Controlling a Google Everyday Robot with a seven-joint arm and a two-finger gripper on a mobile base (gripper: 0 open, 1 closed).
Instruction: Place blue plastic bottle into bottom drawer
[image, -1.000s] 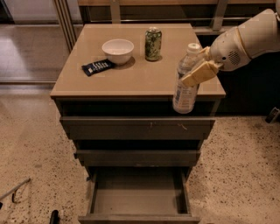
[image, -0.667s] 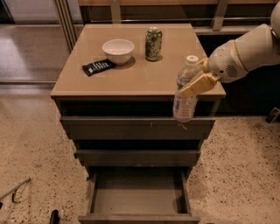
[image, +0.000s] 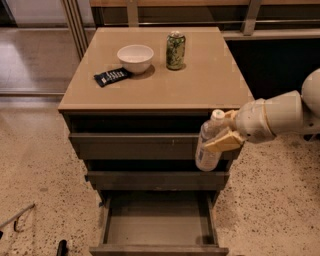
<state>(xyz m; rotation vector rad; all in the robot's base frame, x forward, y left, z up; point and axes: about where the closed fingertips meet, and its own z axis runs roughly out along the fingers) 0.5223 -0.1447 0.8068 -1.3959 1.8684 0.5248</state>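
Grey and plain inside, the wide shallow bottom drawer (image: 157, 227) stands pulled open nearest the camera, with nothing in it that I can see. Above its right wall, in the air in front of the two shut grey upper drawer fronts (image: 135, 146), hangs the tall clear blue plastic bottle with its white cap (image: 204, 159). It is close to upright, cap tipped slightly to the right. My gripper (image: 223, 142) reaches in from the right and is clamped across the bottle's middle, a tan finger (image: 226, 144) lying over its near side.

I judge the bottle light and thin-walled, so it would dent under a hard squeeze and could slide through smooth pads under a weak one. How full it is I cannot tell. The middle band looks like the best place to hold it, since the body below hangs steady and the cap end stays free. Laid down, a round bottle may roll on the flat drawer floor.

Farther back, on the tan table (image: 210, 85), sit a dark flat packet (image: 112, 76), a white bowl (image: 135, 57) and a green patterned can (image: 175, 50), all well apart from the bottle.
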